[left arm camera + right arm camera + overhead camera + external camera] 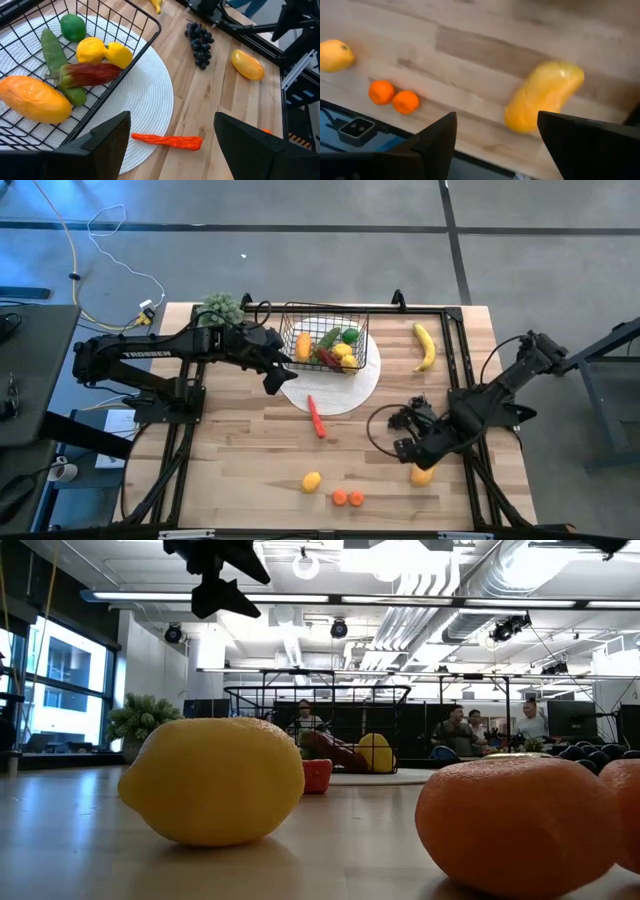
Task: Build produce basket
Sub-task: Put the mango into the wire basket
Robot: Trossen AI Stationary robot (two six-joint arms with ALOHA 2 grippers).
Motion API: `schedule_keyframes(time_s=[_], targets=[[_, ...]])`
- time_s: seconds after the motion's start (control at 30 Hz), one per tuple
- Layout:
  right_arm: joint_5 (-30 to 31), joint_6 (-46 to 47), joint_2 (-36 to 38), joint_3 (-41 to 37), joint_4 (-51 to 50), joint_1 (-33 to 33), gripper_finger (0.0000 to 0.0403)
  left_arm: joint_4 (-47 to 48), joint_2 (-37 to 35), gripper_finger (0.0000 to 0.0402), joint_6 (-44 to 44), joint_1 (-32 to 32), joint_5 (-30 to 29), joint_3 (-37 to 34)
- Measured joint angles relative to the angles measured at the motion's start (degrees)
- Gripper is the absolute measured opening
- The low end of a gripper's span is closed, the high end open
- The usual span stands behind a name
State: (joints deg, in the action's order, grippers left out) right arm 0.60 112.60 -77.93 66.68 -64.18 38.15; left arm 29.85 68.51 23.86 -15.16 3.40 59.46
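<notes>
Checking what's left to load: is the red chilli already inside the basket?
Yes. In the left wrist view the red chilli lies across the cucumber, inside the basket.

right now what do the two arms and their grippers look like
Both are dark, nearly black, jointed arms. The left arm carries white TROSSEN lettering along its link. The right arm has a black cable looping beside its wrist. Each gripper ends in two broad, flat, matte black fingers.

We see a black wire basket [322,332] on a white ribbed plate [355,388], holding an orange mango [32,99], green cucumber [54,55], green lime [73,27], two yellow lemons [105,51] and a dark red chilli [90,74]. The table [250,450] is pale, streaked wood; near its right edge lies a yellow banana [426,346].
</notes>
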Motion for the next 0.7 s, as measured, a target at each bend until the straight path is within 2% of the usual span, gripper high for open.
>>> schedule_keyframes(time_s=[0.37,0.7], targets=[[-2.63,18.45,-4.98,-0.01,-3.20,7.03,0.0273,0.02,0.02,0.0277,0.00,0.00,0.02,0.00],[-3.86,20.45,-12.80,-0.01,-1.56,7.65,0.0273,0.04,0.04,0.0277,-0.02,0.00,0.44,0.00]])
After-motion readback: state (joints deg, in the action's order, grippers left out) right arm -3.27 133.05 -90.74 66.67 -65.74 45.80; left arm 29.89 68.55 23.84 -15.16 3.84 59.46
